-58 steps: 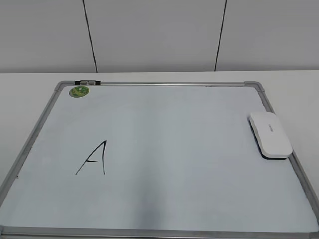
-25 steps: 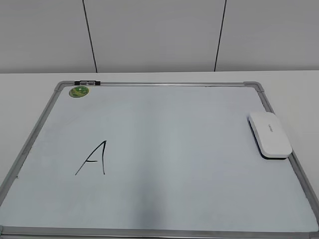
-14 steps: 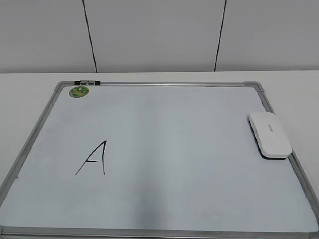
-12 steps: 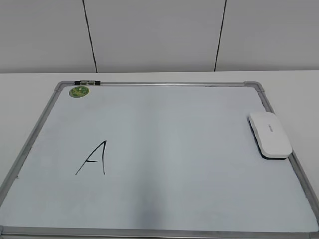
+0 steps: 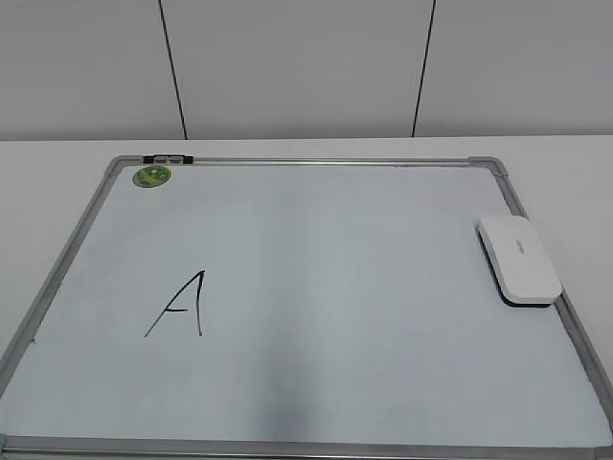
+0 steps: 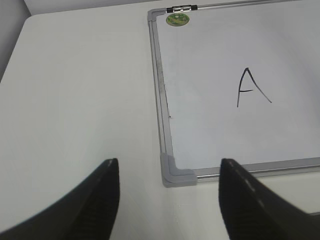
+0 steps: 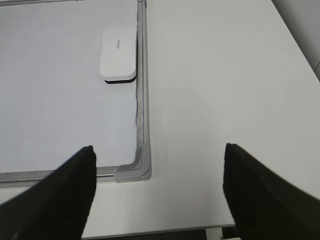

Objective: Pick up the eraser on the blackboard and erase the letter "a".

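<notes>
Two grippers hang above the white table (image 5: 575, 163), one off each near corner of the whiteboard (image 5: 316, 161), and neither appears in the exterior view. The left gripper (image 6: 167, 200) has its dark fingers (image 6: 97, 205) spread wide apart with nothing between them, poised over the board's near left grey corner piece (image 6: 176, 176). The right gripper (image 7: 157, 192) is likewise spread wide and bare, over the near right corner piece (image 7: 136, 170).

The eraser (image 5: 519, 259) lies flat on the board at its right edge, just beside the silver frame, its long side running along the frame and its dark underside showing at the near end. The only letter visible is an angular capital "A" (image 5: 178, 305) in black marker, on the left part of the board, well apart from the eraser. A round green sticker (image 5: 152, 176) sits in the far left corner, close to a small black and silver clip (image 5: 168, 159) on the far frame rail.
</notes>
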